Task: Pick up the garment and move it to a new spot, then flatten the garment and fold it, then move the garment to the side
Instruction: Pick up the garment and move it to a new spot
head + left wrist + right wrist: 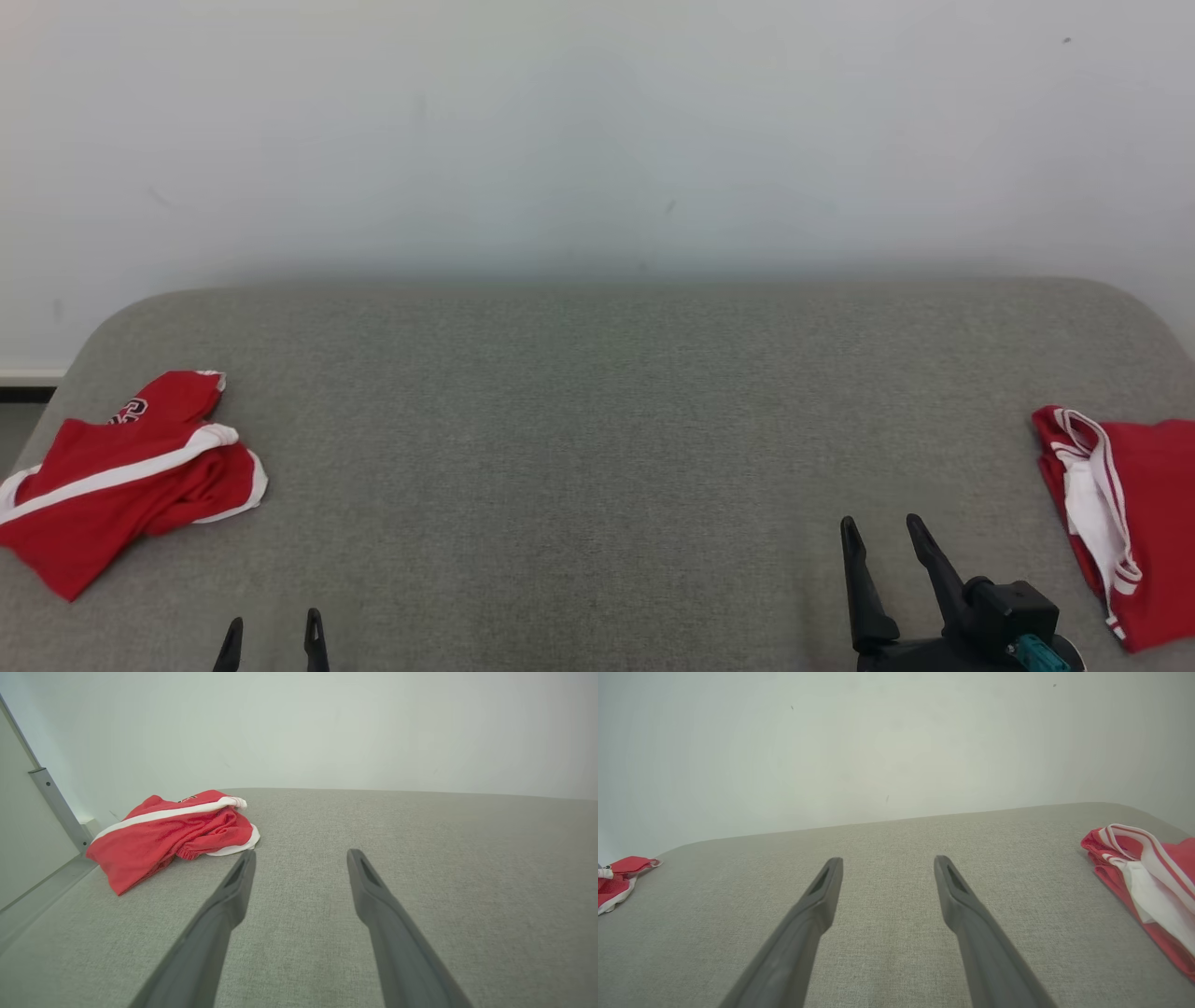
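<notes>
Crumpled red garment point(173, 830) lies just ahead-left of the left fingers point(233, 891) (spread, empty); right fingers point(957, 896) also apart.

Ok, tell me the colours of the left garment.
Left garment: red with white bands, best in the left wrist view.

place: plain test room | cues: grey padded surface point(597, 420), white wall point(597, 140)

Grey woven-fabric surface point(597, 420) with rounded far corners, carrying two red garments.
A crumpled red garment with a white stripe point(121, 476) lies at the lower left of the frame; a red garment with a red-and-white striped band point(1134, 523) lies at the lower right, cut by the edge. They are well apart.
</notes>
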### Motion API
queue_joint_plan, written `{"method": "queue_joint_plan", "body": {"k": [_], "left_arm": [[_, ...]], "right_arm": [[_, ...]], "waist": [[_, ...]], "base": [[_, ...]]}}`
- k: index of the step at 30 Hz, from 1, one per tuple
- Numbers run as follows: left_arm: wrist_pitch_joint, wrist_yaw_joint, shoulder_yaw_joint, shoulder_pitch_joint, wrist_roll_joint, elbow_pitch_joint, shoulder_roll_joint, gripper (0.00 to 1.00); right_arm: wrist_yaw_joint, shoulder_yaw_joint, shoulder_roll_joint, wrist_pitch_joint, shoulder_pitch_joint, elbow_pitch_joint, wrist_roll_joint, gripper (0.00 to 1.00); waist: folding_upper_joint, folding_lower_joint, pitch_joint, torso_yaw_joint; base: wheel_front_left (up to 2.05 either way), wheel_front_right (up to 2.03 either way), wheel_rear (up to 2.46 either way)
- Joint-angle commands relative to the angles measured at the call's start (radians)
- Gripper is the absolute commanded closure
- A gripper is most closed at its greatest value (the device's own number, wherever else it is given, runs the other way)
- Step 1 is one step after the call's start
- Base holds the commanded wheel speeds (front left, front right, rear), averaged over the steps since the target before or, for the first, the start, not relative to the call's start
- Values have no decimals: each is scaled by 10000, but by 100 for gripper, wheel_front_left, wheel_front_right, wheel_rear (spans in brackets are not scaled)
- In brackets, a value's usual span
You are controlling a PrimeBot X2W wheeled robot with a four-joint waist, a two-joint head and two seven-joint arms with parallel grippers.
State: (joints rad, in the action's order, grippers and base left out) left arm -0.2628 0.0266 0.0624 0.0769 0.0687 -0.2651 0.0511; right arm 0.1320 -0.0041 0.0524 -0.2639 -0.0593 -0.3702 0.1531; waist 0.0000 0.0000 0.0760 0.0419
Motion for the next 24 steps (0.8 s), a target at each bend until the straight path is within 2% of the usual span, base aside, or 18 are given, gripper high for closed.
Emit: {"method": "queue_joint_plan", "body": {"k": [1, 24], "left_arm": [[-28, 7, 78, -12, -29, -22, -10, 0], [-29, 127, 1273, 145, -243, -151, 30, 0]], "right_arm": [[-28, 90, -31, -1, 110, 30, 92, 0], [-28, 1063, -29, 1, 129, 47, 587, 0]], "waist": [[0, 0, -64, 542], [0, 0, -237, 4350]], "base": [[0, 0, 0], [0, 0, 0]]}}
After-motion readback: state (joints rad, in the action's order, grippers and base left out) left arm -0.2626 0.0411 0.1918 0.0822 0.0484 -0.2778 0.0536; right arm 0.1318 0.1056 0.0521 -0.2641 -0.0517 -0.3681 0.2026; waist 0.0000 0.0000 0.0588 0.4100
